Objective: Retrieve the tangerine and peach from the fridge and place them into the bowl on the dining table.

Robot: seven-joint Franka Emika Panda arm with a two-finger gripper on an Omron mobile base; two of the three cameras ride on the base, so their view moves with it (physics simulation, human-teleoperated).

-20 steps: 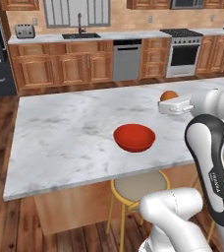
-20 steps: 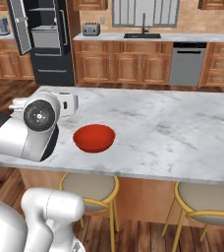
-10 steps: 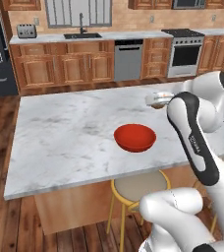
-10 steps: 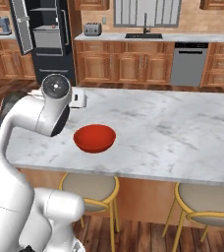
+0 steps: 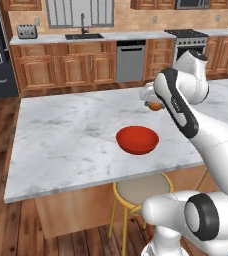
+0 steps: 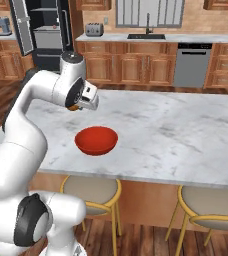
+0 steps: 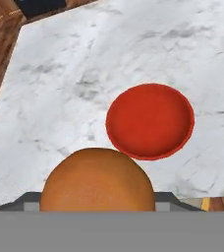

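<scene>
My gripper [image 5: 153, 101] is shut on the bright orange tangerine [image 5: 155, 106] and hangs above the marble dining table [image 5: 66, 135], behind and a little right of the red bowl [image 5: 137, 139]. From the right base view the gripper [image 6: 84, 102] holds the tangerine [image 6: 73, 107] over the table [image 6: 176, 130], just beyond the bowl [image 6: 96, 140]. In the hand view the tangerine [image 7: 97, 179] sits at the bottom, with the empty bowl [image 7: 150, 120] ahead of it. The black fridge [image 6: 41, 30] stands far back with a door open. The peach is out of view.
Round yellow-framed stools [image 5: 141, 187] [image 6: 91, 190] [image 6: 211, 205] are tucked under the near edge of the table. Wooden wall cabinets with a sink [image 5: 83, 36] and a dishwasher [image 5: 131, 60] line the back wall beyond a strip of wooden floor.
The arm has swung across the table, carrying the tangerine from the table's side toward the bowl. The bowl has not moved.
</scene>
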